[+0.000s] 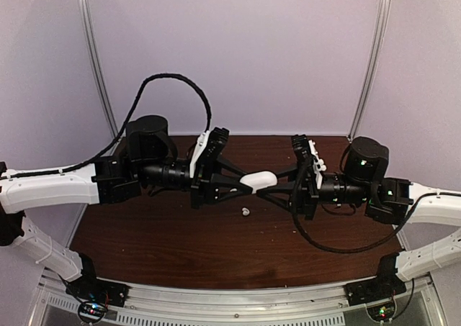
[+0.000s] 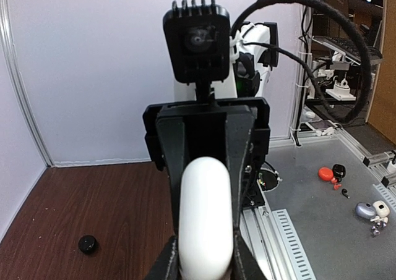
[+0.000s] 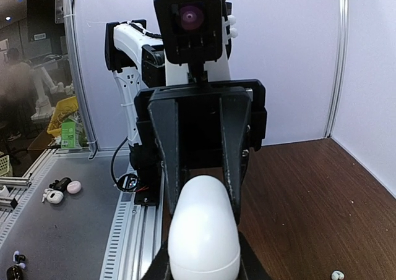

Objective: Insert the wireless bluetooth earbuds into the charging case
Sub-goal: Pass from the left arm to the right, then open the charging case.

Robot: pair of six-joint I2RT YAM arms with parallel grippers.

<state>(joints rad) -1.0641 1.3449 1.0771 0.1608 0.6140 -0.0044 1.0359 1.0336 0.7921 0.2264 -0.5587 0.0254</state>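
Observation:
The white oval charging case (image 1: pixel 258 180) hangs in mid-air over the middle of the table, held from both sides. My left gripper (image 1: pixel 249 183) is shut on its left end and my right gripper (image 1: pixel 267 186) on its right end. In the left wrist view the case (image 2: pixel 206 218) fills the space between my left gripper's (image 2: pixel 206 271) jaws. In the right wrist view the case (image 3: pixel 204 230) sits in my right gripper (image 3: pixel 204 274), lid seam closed. One white earbud (image 1: pixel 246 212) lies on the table just below the case; it also shows in the right wrist view (image 3: pixel 336 275).
A small black round piece (image 2: pixel 87 244) lies on the brown table (image 1: pixel 166 232); I cannot tell whether it is an earbud or a case. White walls close the back and sides. A metal rail (image 1: pixel 238 297) runs along the near edge.

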